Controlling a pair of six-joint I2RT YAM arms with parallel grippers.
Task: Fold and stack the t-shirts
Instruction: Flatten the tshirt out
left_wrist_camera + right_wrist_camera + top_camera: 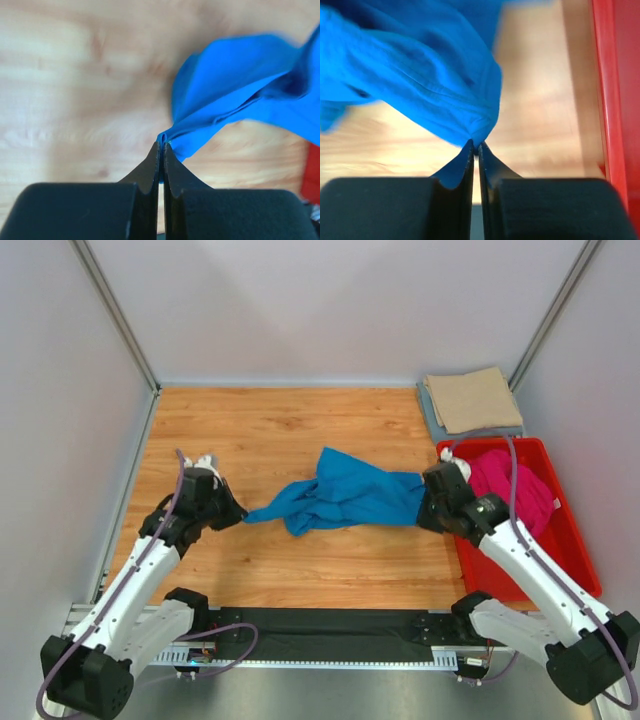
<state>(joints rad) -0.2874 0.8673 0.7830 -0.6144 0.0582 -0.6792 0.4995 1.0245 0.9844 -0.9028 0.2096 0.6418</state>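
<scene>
The bright blue t-shirt (345, 495) hangs bunched and stretched between my two grippers over the middle of the wooden table. My left gripper (240, 514) is shut on its left end, seen in the left wrist view (163, 145) with blue cloth (240, 85) pinched at the tips. My right gripper (424, 508) is shut on its right end, with blue cloth (420, 80) at the tips (475, 146). The magenta pink t-shirt (515, 490) lies crumpled in the red bin (575, 545). The tan beige t-shirt (472, 399) lies folded on the grey-blue one (430, 408) at the back right.
The red plastic bin stands along the table's right edge, its wall (607, 85) close beside my right gripper. Grey walls with metal posts enclose the table. Bare wood (270, 425) lies behind and in front of the blue shirt.
</scene>
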